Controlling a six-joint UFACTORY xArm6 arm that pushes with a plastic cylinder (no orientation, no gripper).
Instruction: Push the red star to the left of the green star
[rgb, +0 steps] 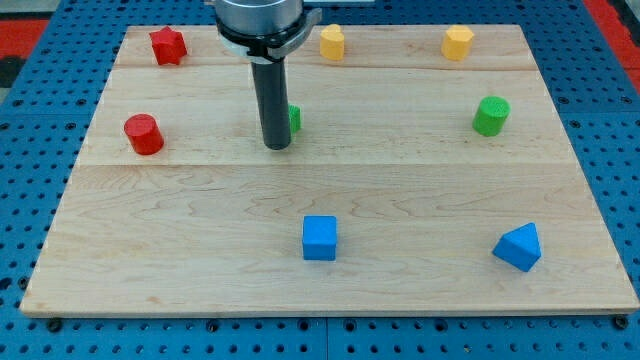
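Observation:
The red star (168, 45) lies near the view's top left corner of the wooden board (200, 240). The green star (293, 119) is mostly hidden behind the dark rod; only a green sliver shows at the rod's right side. My tip (277, 146) rests on the board just left of and in front of the green star, touching or nearly touching it. The red star is well up and to the left of my tip.
A red cylinder (144, 134) stands at the left. A yellow block (332, 42) and a yellow hexagon block (458, 43) sit along the top. A green cylinder (491, 116) is at the right. A blue cube (320, 238) and a blue triangular block (519, 247) sit near the bottom.

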